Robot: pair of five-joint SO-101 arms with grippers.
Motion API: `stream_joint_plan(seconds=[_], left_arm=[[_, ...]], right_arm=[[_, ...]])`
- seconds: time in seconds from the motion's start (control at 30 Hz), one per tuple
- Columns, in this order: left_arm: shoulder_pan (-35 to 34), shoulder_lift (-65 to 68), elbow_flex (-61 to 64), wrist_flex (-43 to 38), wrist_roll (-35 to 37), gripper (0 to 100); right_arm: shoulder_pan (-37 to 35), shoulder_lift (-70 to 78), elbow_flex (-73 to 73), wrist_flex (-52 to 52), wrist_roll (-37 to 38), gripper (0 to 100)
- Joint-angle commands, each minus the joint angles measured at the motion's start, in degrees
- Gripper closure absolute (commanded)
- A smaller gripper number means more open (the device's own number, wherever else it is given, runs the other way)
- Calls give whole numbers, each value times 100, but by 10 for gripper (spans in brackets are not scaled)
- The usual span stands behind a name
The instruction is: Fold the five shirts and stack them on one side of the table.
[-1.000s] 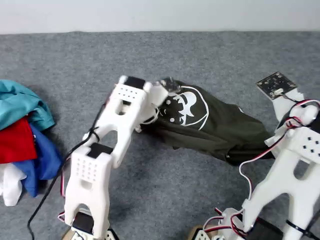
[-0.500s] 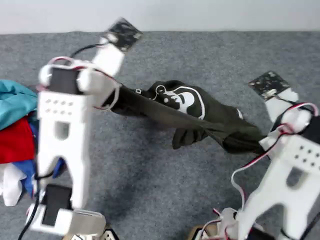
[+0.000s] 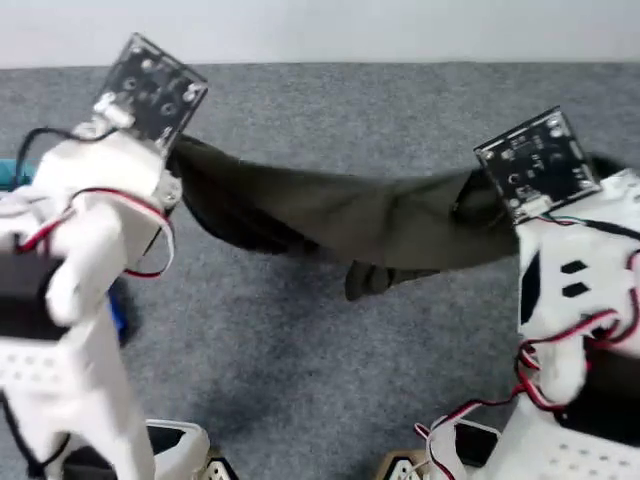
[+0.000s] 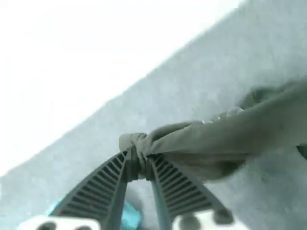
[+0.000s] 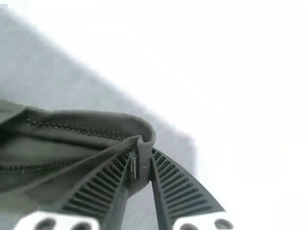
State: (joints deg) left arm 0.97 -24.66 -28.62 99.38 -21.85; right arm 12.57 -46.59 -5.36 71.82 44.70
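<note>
A dark olive shirt [image 3: 340,215] hangs stretched in the air between both arms, a fold drooping from its middle [image 3: 375,278]. My left gripper [image 4: 139,165] is shut on one bunched corner of the shirt [image 4: 201,143]; in the high view that arm rises at the left [image 3: 130,110]. My right gripper [image 5: 139,165] is shut on the hemmed edge of the shirt [image 5: 72,139], and its arm stands at the right [image 3: 535,170]. Where the fingers pinch is hidden under both wrists in the high view.
A sliver of teal cloth [image 3: 8,172] and a bit of blue cloth [image 3: 119,305] from the pile of other shirts peek out behind the left arm. The grey carpeted table [image 3: 300,390] spreads below the hanging shirt.
Both arms have risen, lifting the olive shirt off the table. The left gripper pulled its corner leftward and up, stretching the shirt out and hiding its white print.
</note>
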Motion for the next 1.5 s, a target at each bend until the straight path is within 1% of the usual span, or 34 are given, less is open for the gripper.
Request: stream_joint_plan(seconds=[0.0, 0.13, 0.27, 0.4, 0.47, 0.63, 0.73, 0.93, 1.1, 1.2, 1.23, 1.33, 1.47], left_arm=[[-18, -193, -681, 62, -141, 995], [-53, -193, -866, 62, -826, 995], [-53, -185, -1262, 44, -1336, 995], [-70, -193, -1631, -114, -1925, 995], [-255, -193, -1903, -158, -2198, 995], [-677, -229, -2580, -378, -2725, 995], [-862, -246, -3020, -492, -2919, 995], [-1160, -246, -3714, -466, -2927, 995], [-1336, -246, -4048, -448, -2927, 995], [-1336, -255, -4048, -79, -2989, 995], [-1319, -255, -4048, 105, -3033, 995], [-1327, -255, -3873, 114, -3015, 995], [-1336, -255, -3248, 114, -3015, 995]], right_arm=[[-22, -75, -431, -901, -44, 988], [-13, -92, -492, -1745, -35, 988], [-13, -119, -492, -2545, -35, 988], [-13, -127, -527, -3266, 299, 988], [-13, -127, -659, -3433, 387, 988], [-13, -127, -1160, -3407, 554, 988], [-4, -136, -1336, -3407, 712, 988], [418, -444, -1407, -3407, 721, 988], [453, -673, -1407, -3407, 738, 988], [453, -708, -1407, -3398, 738, 988], [453, -708, -1407, -3319, 747, 988], [426, -699, -1398, -2668, 897, 988], [426, -646, -1363, -1710, 897, 988]])
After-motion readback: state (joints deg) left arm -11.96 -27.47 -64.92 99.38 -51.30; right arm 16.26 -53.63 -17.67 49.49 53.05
